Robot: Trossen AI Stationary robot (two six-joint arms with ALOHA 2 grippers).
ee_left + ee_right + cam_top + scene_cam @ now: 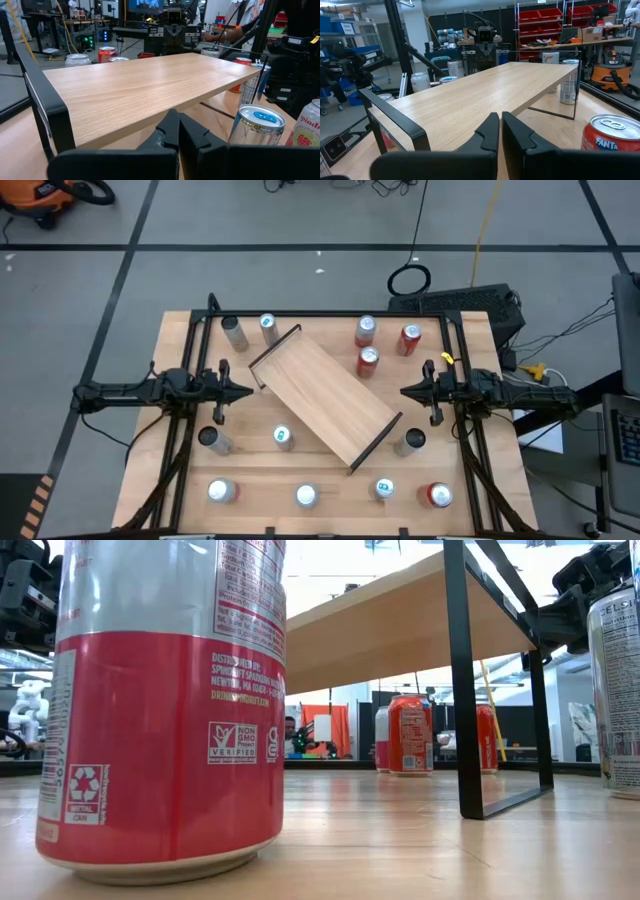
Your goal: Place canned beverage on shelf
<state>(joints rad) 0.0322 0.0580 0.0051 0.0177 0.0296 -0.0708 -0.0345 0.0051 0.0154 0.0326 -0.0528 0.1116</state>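
The shelf [325,397], a light-wood board on black end rails [374,442], stands slantwise mid-table on its rails; it also shows in the low view [400,625]. Several cans stand upright on the tabletop around it: red ones [368,361] at the far right, silver ones [234,332] at the far left, others [306,496] along the near edge. My left gripper [248,391] is shut and empty at the shelf's left [178,131]. My right gripper [403,391] is shut and empty at its right [500,129].
A blue-topped silver can [256,125] stands close to my left gripper, and a red Fanta can [612,140] close to my right. A red and silver can [160,710] fills the low view's foreground. The table's black frame [330,314] runs along its edges.
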